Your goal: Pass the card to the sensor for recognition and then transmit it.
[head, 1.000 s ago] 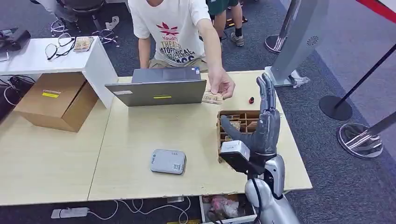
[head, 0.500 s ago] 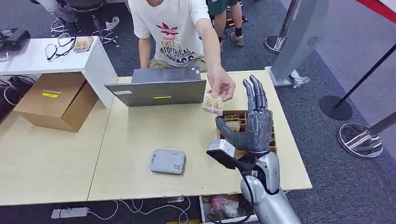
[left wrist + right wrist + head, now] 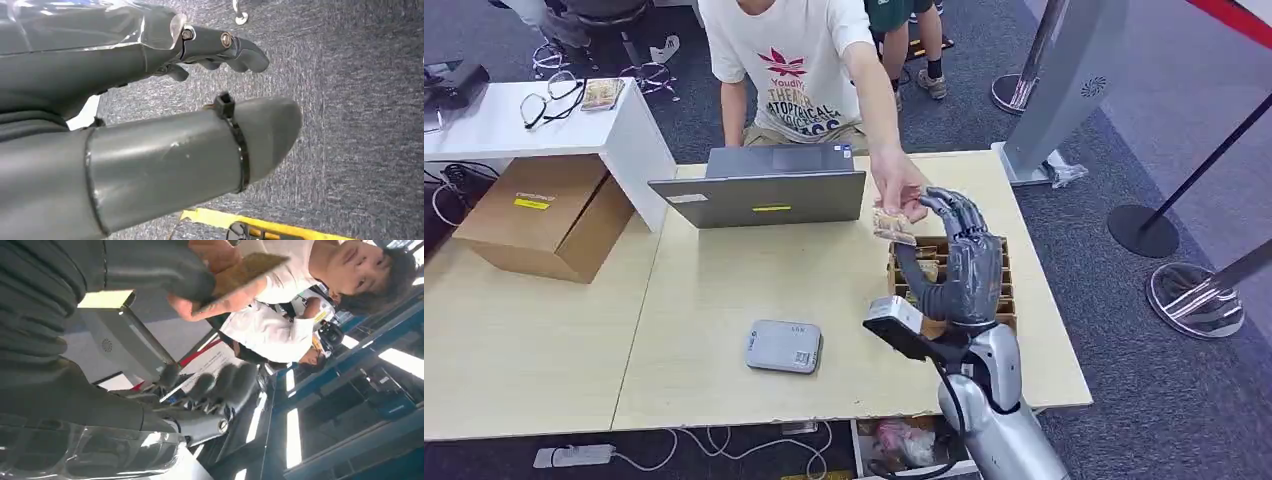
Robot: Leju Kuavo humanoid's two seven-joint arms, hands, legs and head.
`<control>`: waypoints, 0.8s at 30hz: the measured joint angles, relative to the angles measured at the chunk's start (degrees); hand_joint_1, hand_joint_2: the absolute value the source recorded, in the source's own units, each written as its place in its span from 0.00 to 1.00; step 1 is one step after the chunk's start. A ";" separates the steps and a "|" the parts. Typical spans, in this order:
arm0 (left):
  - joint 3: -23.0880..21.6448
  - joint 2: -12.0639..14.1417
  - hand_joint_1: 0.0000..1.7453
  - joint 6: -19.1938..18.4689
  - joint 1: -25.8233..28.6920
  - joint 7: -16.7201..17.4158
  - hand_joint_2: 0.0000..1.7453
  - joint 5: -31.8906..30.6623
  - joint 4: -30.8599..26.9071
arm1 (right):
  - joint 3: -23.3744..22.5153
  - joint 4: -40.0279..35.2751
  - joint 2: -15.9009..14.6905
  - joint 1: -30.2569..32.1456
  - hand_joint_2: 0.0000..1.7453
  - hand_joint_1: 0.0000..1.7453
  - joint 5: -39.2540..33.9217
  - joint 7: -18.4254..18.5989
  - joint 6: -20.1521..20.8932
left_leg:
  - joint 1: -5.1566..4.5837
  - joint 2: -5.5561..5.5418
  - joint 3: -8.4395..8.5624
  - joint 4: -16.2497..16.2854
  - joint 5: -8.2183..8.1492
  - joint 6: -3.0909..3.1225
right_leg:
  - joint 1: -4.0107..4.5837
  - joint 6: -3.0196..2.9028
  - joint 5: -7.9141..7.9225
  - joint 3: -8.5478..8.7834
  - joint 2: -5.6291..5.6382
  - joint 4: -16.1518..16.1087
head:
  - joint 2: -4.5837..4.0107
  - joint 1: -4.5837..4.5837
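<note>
- The card (image 3: pixel 893 226) is pinched in a person's hand (image 3: pixel 900 186) above the far right part of the table (image 3: pixel 724 290), just over the far edge of the wooden divided box (image 3: pixel 1002 275)
- The right hand (image 3: pixel 959 265) is raised palm-inward beside the card, its fingers (image 3: pixel 954 207) curling toward the card's right side and its thumb (image 3: pixel 911 268) reaching up just below it; in the right wrist view the thumb (image 3: pixel 150 265) lies against the card (image 3: pixel 240 272), with the other fingers apart, so whether it truly grips the card I cannot tell
- The left hand (image 3: pixel 150 115) hangs over grey carpet, fingers open and holding nothing
- The card's face is too small to read; the right hand covers much of the box's compartments, and the person's head is cut off by the head view's top edge
- The grey sensor (image 3: pixel 784 346) lies flat toward the near middle of the table, well apart from the card
- A laptop (image 3: pixel 764 190) stands at the far edge, its lid facing the robot
- Left of the table sit a cardboard box (image 3: pixel 544 215) and a white counter (image 3: pixel 524 125); stanchion bases (image 3: pixel 1144 230) stand on the carpet to the right
</note>
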 joint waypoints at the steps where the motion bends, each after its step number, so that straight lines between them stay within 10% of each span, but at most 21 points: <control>1: 0.00 -0.02 0.00 0.09 0.03 -0.20 0.00 0.15 0.00 | 0.02 0.11 0.00 0.00 1.00 0.97 -0.04 -0.24 0.00 | 0.00 0.00 0.00 0.00 0.00 0.00 | 0.00 0.00 0.00 0.00 0.00 0.00 | 0.00 0.00; 24: 0.00 -0.17 0.00 0.17 -0.12 -0.48 0.00 -1.07 0.00 | -0.81 0.44 -0.35 1.43 1.00 1.00 -4.26 -2.32 -0.37 | 0.00 0.01 0.01 0.00 0.00 0.00 | 0.00 0.00 0.00 -0.01 0.01 0.00 | 0.00 0.00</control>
